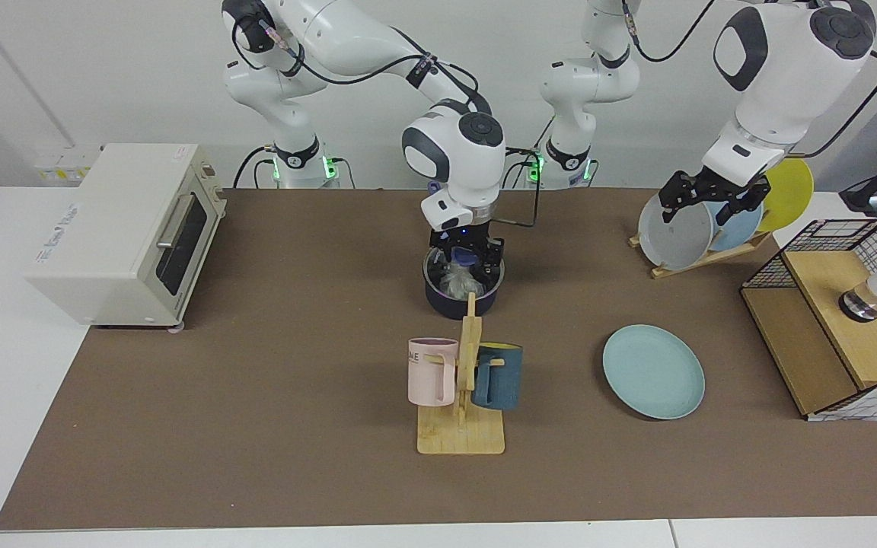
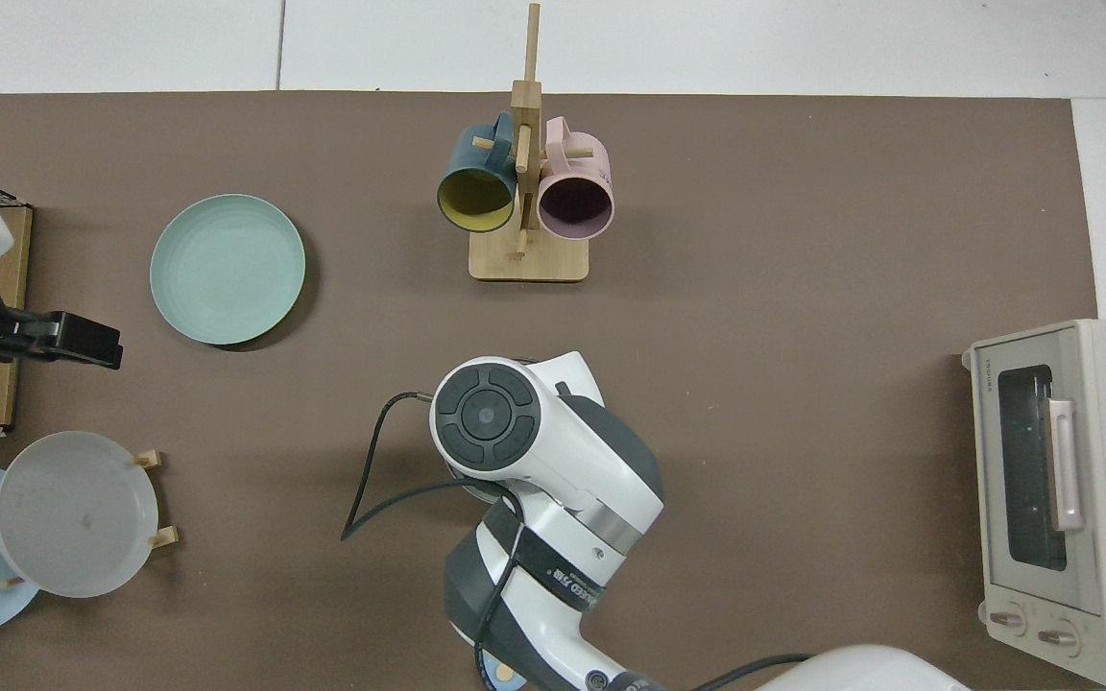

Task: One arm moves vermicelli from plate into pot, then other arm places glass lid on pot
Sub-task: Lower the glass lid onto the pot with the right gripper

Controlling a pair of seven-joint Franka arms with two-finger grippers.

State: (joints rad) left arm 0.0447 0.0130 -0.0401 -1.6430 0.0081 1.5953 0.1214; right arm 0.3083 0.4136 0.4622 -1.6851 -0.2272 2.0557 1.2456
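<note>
Whitish vermicelli [image 1: 455, 282] already sits inside the pot [image 1: 460, 301], showing through the glass lid [image 1: 463, 268] that lies across the pot's rim, so you can judge the task close to finished. The lid's blue knob is right between the fingers of the right pincer [image 1: 467, 255], which comes straight down from above so the lid settles flat. Whether those fingers are clamped on the knob or have let go, you cannot tell from either view; in the top view the arm's wrist housing hides pot and lid entirely. The pot's handle is hidden too.

From the pot, look toward 4 o'clock in the facing view: the plate [image 1: 652, 371] lies flat on the table [image 1: 256, 380], bare of noodles, which fits the first step being done. At 6 o'clock, just beside the pot, the mug stand [image 1: 463, 396] carries a pink mug [image 1: 431, 371] and a teal mug [image 1: 498, 376]; mind it when you lift away.

Out at 2 o'clock the left pincer [image 1: 712, 199] waits in the air, fingers spread and empty, in front of the plate rack [image 1: 697, 251], well clear of the lid work. At 9 o'clock the toaster oven [image 1: 122, 232] stands well apart.
</note>
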